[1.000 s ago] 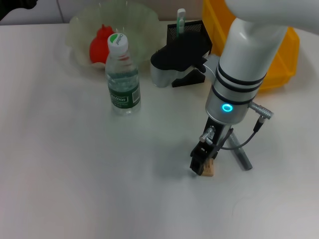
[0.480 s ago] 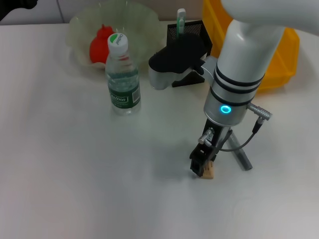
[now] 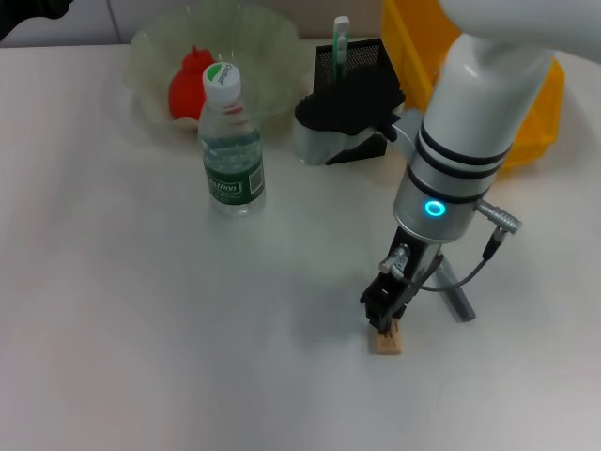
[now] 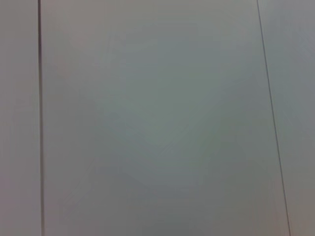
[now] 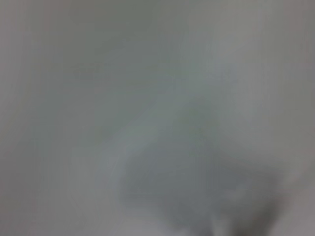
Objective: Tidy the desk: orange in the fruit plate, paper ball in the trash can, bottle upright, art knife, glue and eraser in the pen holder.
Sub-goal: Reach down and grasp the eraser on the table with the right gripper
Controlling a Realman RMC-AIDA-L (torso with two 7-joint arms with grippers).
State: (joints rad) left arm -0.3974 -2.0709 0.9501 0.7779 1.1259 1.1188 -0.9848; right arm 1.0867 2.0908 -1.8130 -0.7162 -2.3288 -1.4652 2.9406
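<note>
My right gripper [image 3: 384,322] reaches down onto the desk [image 3: 141,310] at the front right, closing on the tan eraser [image 3: 386,344], which pokes out below its tips. The grey glue [image 3: 458,301] lies just right of it, partly behind the arm's cable. The bottle [image 3: 230,141] stands upright at mid-left. The orange [image 3: 188,85] sits in the fruit plate [image 3: 268,42] at the back. The mint art knife [image 3: 341,36] stands in the pen holder [image 3: 368,58]. The paper ball is out of view. A dark piece of my left arm [image 3: 33,14] stays at the far back left.
The yellow trash can [image 3: 535,103] stands at the back right, behind my right arm. The arm's black-and-white wrist block [image 3: 329,127] covers part of the pen holder's front. Both wrist views show only plain pale surface.
My right arm has shifted slightly right and toward the desk's front edge. The eraser has moved with the fingertips and shows more fully below them.
</note>
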